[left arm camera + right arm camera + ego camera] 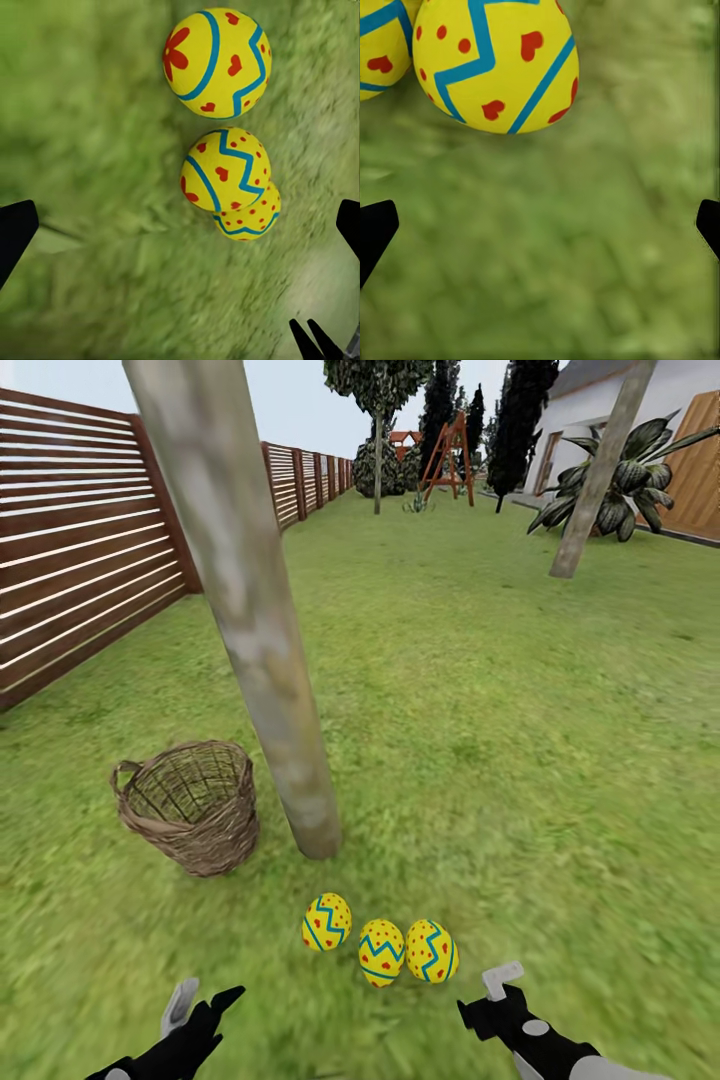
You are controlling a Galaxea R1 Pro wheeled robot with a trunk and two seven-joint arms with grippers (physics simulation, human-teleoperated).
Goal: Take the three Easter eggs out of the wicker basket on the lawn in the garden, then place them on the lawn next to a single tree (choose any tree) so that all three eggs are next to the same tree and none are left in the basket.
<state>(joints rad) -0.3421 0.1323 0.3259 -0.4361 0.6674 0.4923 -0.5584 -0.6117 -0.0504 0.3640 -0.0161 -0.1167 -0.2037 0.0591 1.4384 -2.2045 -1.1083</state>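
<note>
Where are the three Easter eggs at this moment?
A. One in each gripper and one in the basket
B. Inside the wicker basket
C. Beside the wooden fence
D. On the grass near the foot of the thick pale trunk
D. In the head view the three Easter eggs lie on the lawn just in front of the tree, while the wicker basket beside it looks empty and both grippers hold nothing.
</note>
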